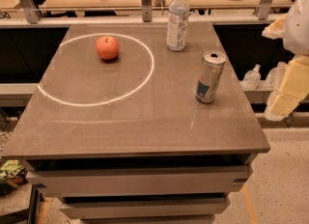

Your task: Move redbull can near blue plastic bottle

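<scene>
While the gripper point(286, 92) hangs far right, the redbull can point(210, 77) stands upright.

Can point(210, 77): slim, silver, blue-red marking low on its side, standing on the right part of the counter point(120, 126). Bottle point(177, 18): taller, clear bluish, white cap, pale label, upright near far edge, apart from can. Gripper point(285, 100): off counter's right edge.

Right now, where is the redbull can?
The redbull can stands near the table's right edge, in front of the blue plastic bottle; the gripper hangs beyond that edge.
</scene>
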`<state>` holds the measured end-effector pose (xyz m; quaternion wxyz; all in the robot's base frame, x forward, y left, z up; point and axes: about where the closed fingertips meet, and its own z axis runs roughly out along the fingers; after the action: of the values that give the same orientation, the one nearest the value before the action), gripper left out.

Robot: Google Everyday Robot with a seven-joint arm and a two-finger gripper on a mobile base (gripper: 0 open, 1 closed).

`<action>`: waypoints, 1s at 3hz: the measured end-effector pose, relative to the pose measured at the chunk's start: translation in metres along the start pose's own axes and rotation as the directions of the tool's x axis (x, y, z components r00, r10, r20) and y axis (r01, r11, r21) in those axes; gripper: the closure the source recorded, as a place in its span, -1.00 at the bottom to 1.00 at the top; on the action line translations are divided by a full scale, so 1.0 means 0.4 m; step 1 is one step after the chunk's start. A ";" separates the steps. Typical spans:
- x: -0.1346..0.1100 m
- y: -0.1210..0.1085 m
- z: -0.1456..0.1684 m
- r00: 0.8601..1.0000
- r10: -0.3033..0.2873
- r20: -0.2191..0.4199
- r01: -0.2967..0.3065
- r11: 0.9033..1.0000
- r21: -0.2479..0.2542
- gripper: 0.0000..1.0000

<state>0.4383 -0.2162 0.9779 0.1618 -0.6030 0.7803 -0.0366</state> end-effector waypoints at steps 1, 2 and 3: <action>0.000 0.000 0.000 1.000 0.000 0.000 0.000 1.000 0.000 -1.00; -0.007 0.001 -0.016 0.999 0.002 0.050 -0.002 1.000 0.014 -1.00; 0.046 -0.011 -0.007 0.984 0.021 0.176 -0.030 0.998 0.048 -1.00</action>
<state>0.4375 -0.2355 0.9777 0.2458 -0.5896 0.7694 -0.0010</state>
